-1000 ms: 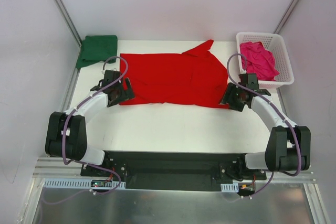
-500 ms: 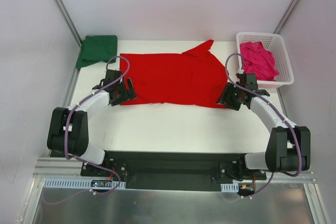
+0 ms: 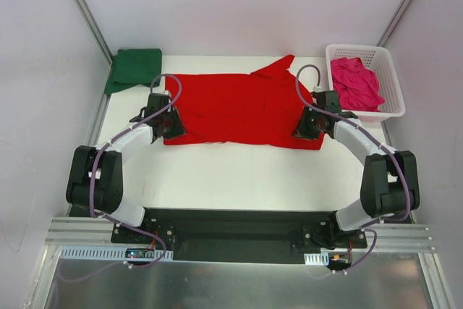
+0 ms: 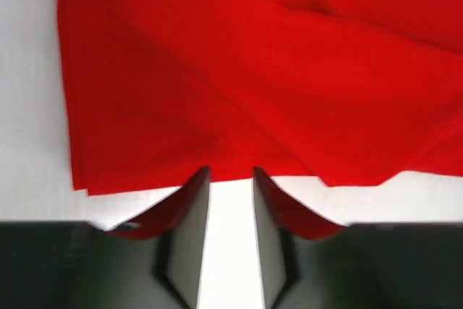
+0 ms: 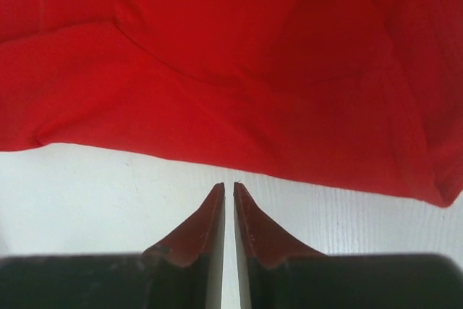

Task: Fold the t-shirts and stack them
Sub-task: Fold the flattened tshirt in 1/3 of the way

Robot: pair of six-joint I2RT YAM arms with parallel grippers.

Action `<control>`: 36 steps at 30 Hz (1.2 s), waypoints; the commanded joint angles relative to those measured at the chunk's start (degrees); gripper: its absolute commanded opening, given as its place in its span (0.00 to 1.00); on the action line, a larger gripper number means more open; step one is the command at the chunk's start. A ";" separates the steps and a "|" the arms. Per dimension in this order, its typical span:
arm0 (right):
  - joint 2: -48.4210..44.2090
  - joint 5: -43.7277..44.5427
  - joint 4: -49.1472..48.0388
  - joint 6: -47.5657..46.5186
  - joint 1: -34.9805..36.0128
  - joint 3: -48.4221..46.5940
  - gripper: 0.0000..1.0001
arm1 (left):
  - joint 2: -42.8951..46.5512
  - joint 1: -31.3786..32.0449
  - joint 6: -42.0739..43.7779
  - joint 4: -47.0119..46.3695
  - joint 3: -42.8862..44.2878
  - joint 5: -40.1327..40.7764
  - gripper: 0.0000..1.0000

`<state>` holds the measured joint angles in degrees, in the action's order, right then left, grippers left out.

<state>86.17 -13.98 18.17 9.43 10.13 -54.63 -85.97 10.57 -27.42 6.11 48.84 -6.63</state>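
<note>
A bright red t-shirt (image 3: 239,110) lies spread across the table's middle, one sleeve pointing to the back. My left gripper (image 3: 168,127) sits at its near left corner. In the left wrist view the red t-shirt (image 4: 253,70) fills the top. The left gripper (image 4: 231,170) has a narrow gap, with its tips on the hem; whether they pinch it does not show. My right gripper (image 3: 305,129) is at the near right corner. In the right wrist view the right gripper (image 5: 228,184) is shut on nothing, just short of the red t-shirt's (image 5: 217,56) hem. A folded dark green t-shirt (image 3: 134,69) lies back left.
A white lattice basket (image 3: 365,49) stands at the back right with a crumpled magenta-pink t-shirt (image 3: 356,83) inside. Bare white table (image 3: 239,171) runs between the red shirt and the arm bases. Grey walls close in on both sides.
Both grippers have moved in onto the red shirt's near corners, and both sets of jaws have closed from wide apart to narrow. The shirt itself has not shifted.
</note>
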 commanded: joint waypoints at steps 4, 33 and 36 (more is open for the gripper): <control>6.63 1.76 -2.35 -0.55 0.42 -6.36 0.06 | -3.76 0.59 -0.70 -5.67 2.31 -3.21 0.00; 16.22 4.48 5.46 -2.40 0.42 -9.53 0.02 | -7.36 0.51 1.05 2.85 2.75 5.84 0.00; 15.61 4.66 6.34 -2.66 0.33 -8.83 0.02 | -7.72 0.51 1.14 4.35 2.93 7.94 0.00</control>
<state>103.04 -10.90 20.88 8.05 10.33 -62.78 -93.21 10.57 -27.33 6.94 50.00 -2.87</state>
